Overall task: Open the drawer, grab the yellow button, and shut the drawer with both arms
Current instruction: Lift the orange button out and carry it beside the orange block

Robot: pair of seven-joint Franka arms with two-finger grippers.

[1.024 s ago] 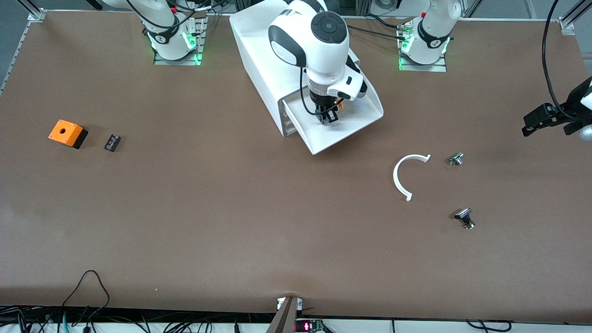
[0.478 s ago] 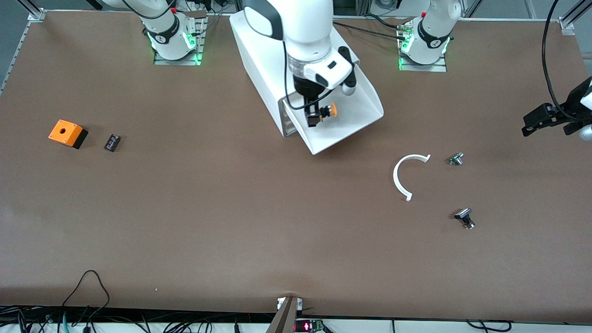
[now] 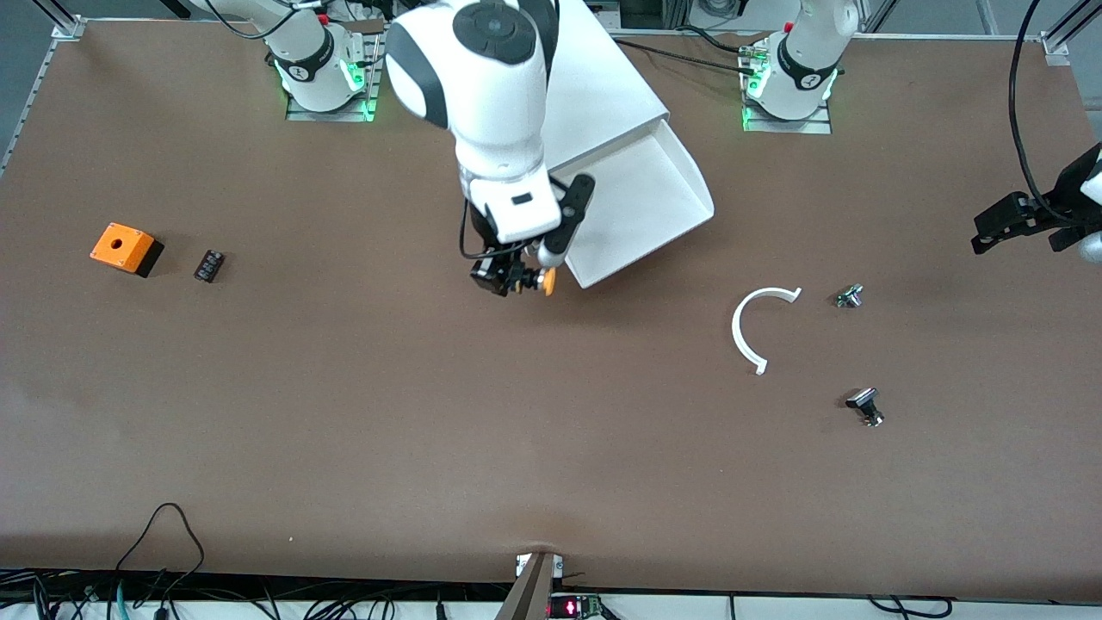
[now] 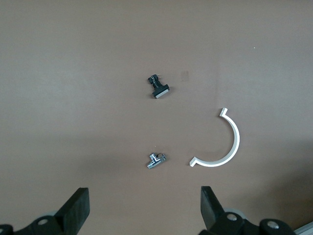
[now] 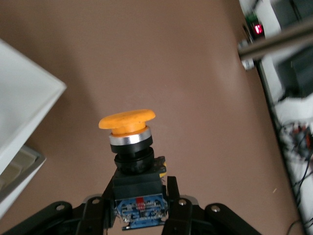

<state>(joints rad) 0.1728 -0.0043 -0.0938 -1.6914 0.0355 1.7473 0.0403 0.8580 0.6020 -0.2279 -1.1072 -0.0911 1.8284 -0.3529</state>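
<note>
Button (image 5: 128, 128): small, light, rigid, right end effector (image 3: 514, 281) clamped on its black body over bare tabletop (image 3: 344, 387); left end effector (image 3: 1003, 222) spread empty, waiting.

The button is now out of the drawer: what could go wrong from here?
1. The right pincer grips only the black base of the button, in the air over the bare table; it may slip and drop.
2. The drawer stands pulled out, and the right arm hangs close above its corner; a swing might bump it.
3. The left pincer waits open, away from the drawer.
</note>
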